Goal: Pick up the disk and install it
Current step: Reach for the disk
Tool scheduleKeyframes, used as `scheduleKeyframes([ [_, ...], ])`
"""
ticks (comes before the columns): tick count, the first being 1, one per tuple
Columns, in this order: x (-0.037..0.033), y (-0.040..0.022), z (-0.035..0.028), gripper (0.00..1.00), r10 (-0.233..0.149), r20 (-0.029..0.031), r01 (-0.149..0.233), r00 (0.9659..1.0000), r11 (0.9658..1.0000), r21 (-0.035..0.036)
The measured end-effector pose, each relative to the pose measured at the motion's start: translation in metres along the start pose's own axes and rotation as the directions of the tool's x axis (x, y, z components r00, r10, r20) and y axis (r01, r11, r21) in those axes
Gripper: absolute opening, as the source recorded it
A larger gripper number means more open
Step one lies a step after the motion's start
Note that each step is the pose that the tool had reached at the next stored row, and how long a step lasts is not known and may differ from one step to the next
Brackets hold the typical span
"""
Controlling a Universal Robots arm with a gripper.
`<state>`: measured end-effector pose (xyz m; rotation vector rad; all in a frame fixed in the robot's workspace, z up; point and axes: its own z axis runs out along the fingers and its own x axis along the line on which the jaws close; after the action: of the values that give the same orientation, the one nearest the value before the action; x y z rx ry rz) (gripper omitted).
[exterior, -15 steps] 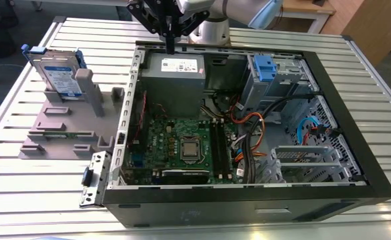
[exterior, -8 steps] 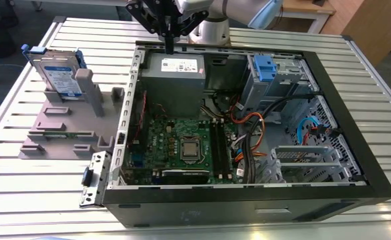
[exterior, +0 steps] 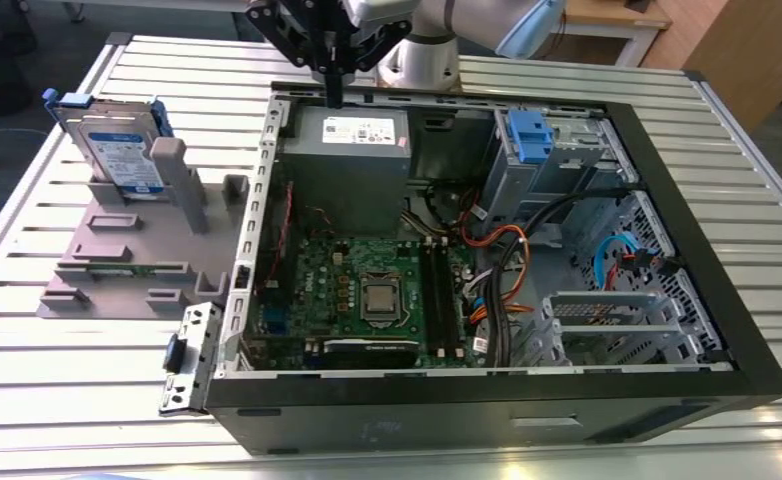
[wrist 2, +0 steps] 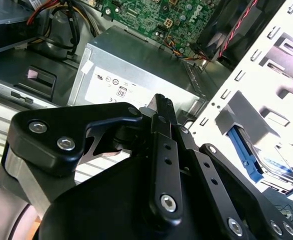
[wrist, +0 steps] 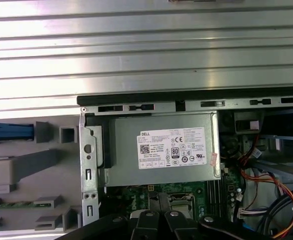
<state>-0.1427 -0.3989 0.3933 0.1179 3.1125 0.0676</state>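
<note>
– Slatted metal table [exterior: 44,400] carries everything. An open computer case [exterior: 498,405] lies on its side on it, and at the exterior view's left of the case sits a grey holder [exterior: 124,250].
– And the disk?
– The disk [exterior: 114,150] stands upright on edge in that holder, label facing the exterior camera. Its blue bracket [exterior: 66,100] shows along the top and sides. Only the holder touches it.
– Where is the arm?
– The gripper [exterior: 332,95] hangs over the case's far wall, above the grey power supply box [exterior: 351,150] with the white sticker. It is well apart from the disk. In the second wrist view its fingers [wrist 2: 162,107] are pressed together with nothing between them.
– How would the disk handle?
– It is probably rigid and dense for its size, so it should not flex, though a knock could damage it. The metal faces look smooth and likely slippery, and the plastic bracket may give a little. The best hold seems to be across the two flat faces near the exposed top edge, since the holder's posts cover the lower part.
</note>
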Motion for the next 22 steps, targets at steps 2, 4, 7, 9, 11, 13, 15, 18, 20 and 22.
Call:
scheduleKeyframes([
  [2,0.0004,0.0000,0.0000,0.11,0.000,0.0000,0.000,1.0000,1.0000,0.0000],
  [4,0.0008,-0.0001,0.0000,0.11,0.000,0.0000,0.000,1.0000,1.0000,0.0000],
  [7,0.0015,-0.0001,0.0000,0.11,0.000,0.0000,0.000,1.0000,1.0000,0.0000],
  [9,0.0019,-0.0001,0.0000,0.11,0.000,0.0000,0.000,1.0000,1.0000,0.0000],
  [11,0.0024,-0.0002,0.0000,0.11,0.000,0.0001,0.000,1.0000,1.0000,0.0000],
  [13,0.0028,-0.0002,-0.0001,0.11,0.000,0.0000,0.000,1.0000,1.0000,0.0000],
  [15,0.0032,-0.0002,-0.0001,0.11,0.000,0.0000,0.000,1.0000,1.0000,0.0000],
  [18,0.0039,-0.0003,-0.0001,0.11,0.000,0.0000,0.000,1.0000,1.0000,0.0000],
  [20,0.0043,-0.0003,-0.0001,0.11,0.000,0.0000,0.000,1.0000,1.0000,0.0000],
  [22,0.0048,-0.0004,-0.0001,0.11,0.000,0.0000,0.000,1.0000,1.0000,0.0000],
])
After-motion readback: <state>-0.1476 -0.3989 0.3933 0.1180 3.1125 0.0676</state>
